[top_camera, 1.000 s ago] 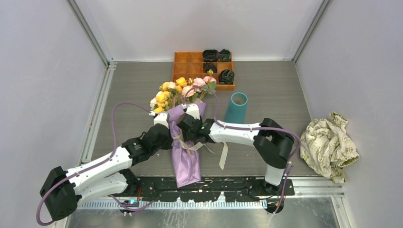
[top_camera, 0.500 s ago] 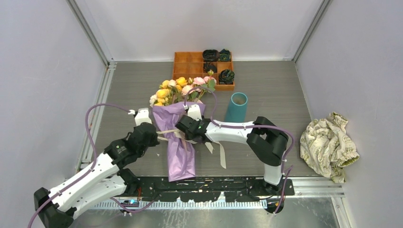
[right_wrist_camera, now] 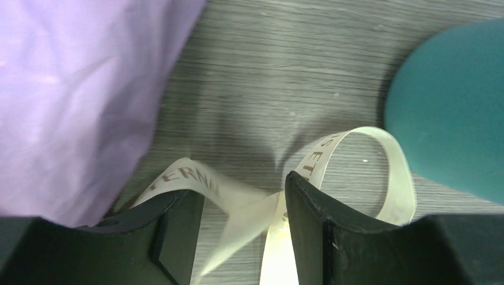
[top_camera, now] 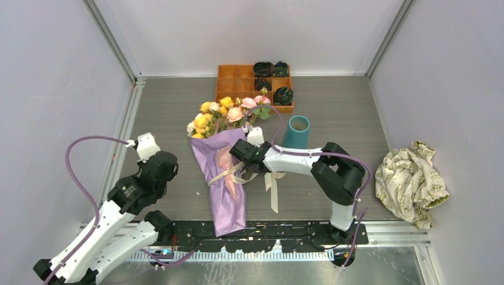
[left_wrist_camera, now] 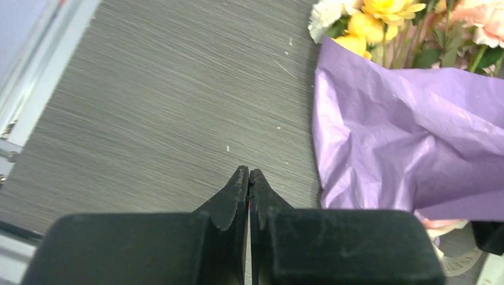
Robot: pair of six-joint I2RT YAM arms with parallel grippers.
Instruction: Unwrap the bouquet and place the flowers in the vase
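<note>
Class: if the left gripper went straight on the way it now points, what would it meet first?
Probably the bare table: the shut left gripper points across it, and the bouquet lies off to its right, out of that line. Depth is unclear from the wrist view.

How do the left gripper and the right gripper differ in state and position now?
The left gripper is shut and holds nothing; the right gripper stands open, with the cream ribbon passing between its fingers. The left gripper is over bare table, apart from the bouquet; the right gripper is close beside it. Both have black fingers.
</note>
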